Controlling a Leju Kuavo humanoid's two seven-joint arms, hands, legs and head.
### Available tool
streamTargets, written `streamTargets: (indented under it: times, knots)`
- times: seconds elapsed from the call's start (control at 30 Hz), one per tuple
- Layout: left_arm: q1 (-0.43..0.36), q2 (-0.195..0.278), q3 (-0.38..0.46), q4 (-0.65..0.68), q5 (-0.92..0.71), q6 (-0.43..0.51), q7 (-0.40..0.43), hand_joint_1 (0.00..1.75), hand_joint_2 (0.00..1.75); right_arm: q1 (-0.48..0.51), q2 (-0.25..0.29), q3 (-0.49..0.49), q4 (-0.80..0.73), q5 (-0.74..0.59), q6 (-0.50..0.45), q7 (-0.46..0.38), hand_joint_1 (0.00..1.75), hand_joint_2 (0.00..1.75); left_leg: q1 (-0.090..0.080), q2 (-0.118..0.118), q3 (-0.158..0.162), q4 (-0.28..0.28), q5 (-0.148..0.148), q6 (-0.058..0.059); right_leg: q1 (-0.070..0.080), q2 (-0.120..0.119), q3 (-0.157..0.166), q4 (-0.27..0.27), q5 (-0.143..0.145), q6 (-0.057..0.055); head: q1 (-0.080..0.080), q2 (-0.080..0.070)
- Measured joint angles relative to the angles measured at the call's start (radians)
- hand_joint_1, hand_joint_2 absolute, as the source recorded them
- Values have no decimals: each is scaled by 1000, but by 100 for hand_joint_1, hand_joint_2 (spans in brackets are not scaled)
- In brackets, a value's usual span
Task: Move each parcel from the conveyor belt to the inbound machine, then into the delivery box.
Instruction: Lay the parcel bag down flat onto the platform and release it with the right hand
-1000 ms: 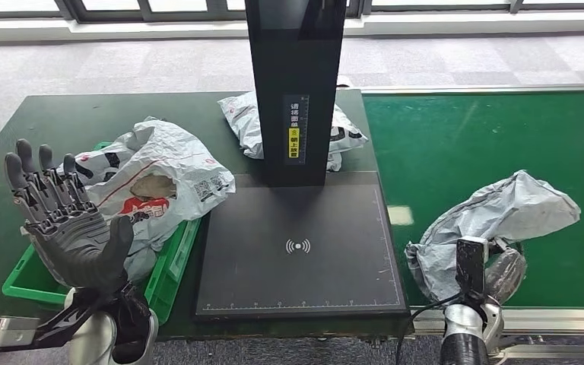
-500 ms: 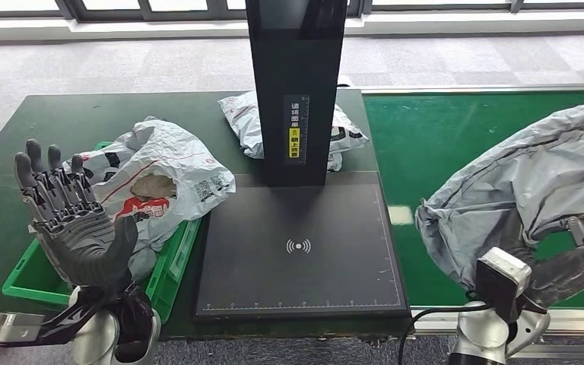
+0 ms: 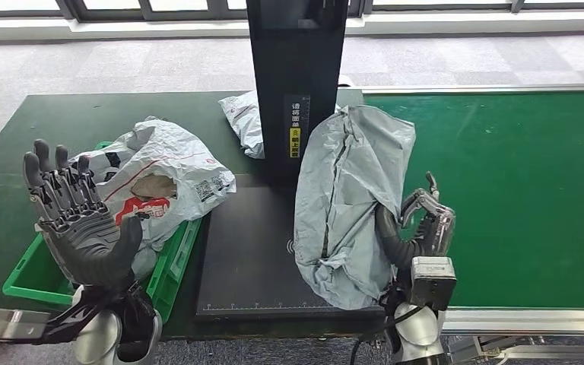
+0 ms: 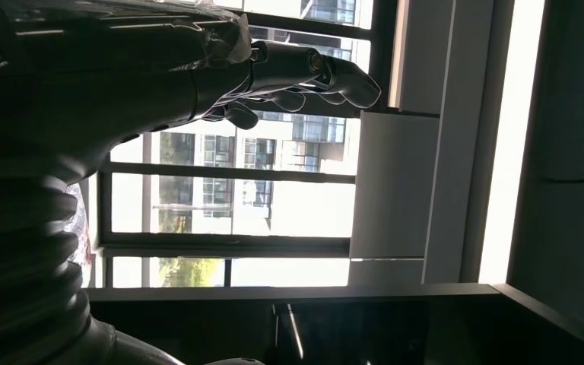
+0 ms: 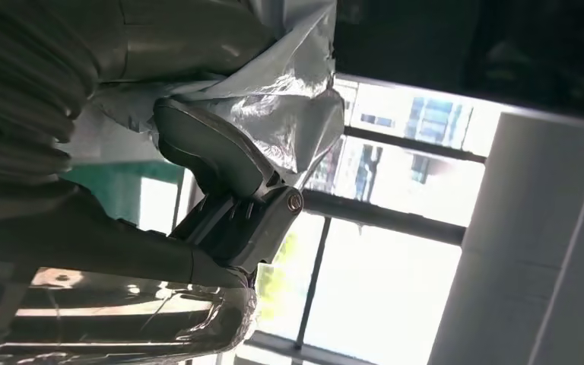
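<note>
The right hand is gripping a crumpled grey plastic parcel upright over the flat black scanner pad, at 3 o'clock of its centre. The left hand is hovering, fingers spread and empty, above the green plastic crate.

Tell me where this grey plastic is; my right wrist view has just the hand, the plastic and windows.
Observer: The right hand holds the grey parcel upright over the inbound machine's black plate.
Operator: Touching the plate?
Observer: Cannot tell from the head view.
Operator: Left hand busy?
Observer: No, the left hand is raised, fingers apart, beside a white parcel in the green box.
</note>
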Motion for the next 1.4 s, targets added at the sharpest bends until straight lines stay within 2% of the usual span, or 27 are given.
streamTargets:
  times: [0.1, 0.23, 0.63, 0.8, 0.97, 1.27, 1.4]
  knots:
    - [-1, 0, 0, 7, -1, 0, 0, 0, 175, -23, -1, 1, 77, -20, 54, 0, 175, 175, 0, 0, 0, 0, 0, 0, 0, 0, 0, 0, 0, 0, 0, 0]
    - [-2, 0, 0, 15, -1, 1, 0, 0, 175, -38, -3, 1, 138, -24, 66, 0, 175, 175, 0, 0, 0, 0, 0, 0, 0, 0, 0, 0, 0, 0, 0, 0]
    - [-3, 0, 0, 24, -1, 1, 0, 0, 175, -52, -5, 1, 193, -26, 69, 0, 175, 175, 0, 0, 0, 0, 0, 0, 0, 0, -1, 0, 0, 0, 0, 0]
    - [-4, 0, -1, 28, -1, 0, 0, 0, 175, -70, -7, -2, 237, -61, 129, 0, 175, 175, 0, 0, 0, 0, 0, 0, 0, 0, -1, 0, 0, 0, 0, 0]
    - [-7, 0, -5, 42, 1, 8, 0, 0, 175, -121, -16, -25, 385, -94, 209, 2, 175, 175, 0, 1, 0, 0, 0, 0, 0, 0, -1, 0, 0, 0, 0, 0]
    - [-11, 1, -24, 50, 3, 50, 0, 0, 175, -242, -25, -55, 711, -57, 243, 15, 175, 175, 0, 1, 0, 0, 0, 0, 0, 0, -1, 0, 0, 0, 0, 0]
    - [-12, 2, -31, 50, -1, 66, 0, 0, 175, -279, -28, -64, 809, -72, 355, 16, 175, 175, 0, 1, 0, 0, 0, 0, 0, 0, -1, 0, 0, 0, 0, 0]
